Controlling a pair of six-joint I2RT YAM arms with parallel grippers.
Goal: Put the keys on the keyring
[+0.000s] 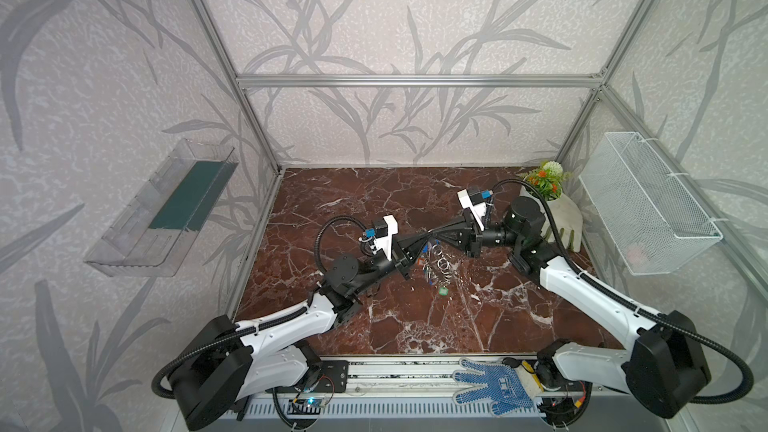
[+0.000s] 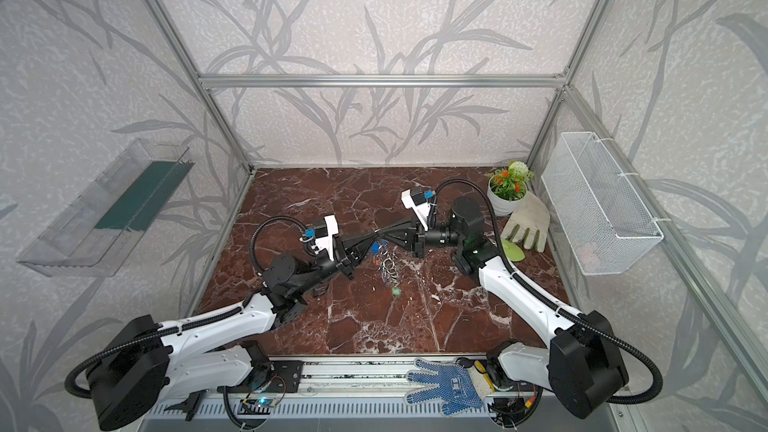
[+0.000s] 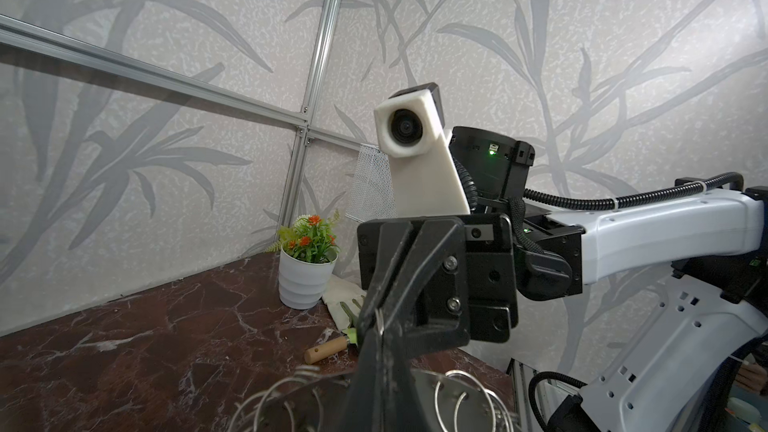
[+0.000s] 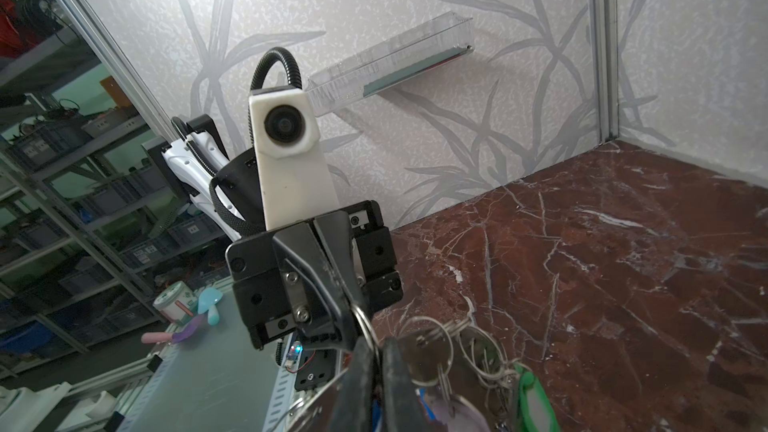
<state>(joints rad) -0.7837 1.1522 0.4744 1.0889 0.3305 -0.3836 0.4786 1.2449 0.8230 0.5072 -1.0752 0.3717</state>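
Over the middle of the worktop point(image 1: 374, 317), left claw point(image 1: 420, 242) and right claw point(image 1: 433, 237) each pinched a wire loop of the hanging keyring point(image 1: 444, 263), keys point(image 1: 442, 291) dangling; steadying one loop and prying gently seemed wisest

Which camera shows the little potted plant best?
The left wrist view: the potted plant stands close and whole, with its white ribbed pot and orange flowers sharp. Both top views show it small in the far corner. In a top view it is partly hidden behind the right arm. The right wrist view misses it.
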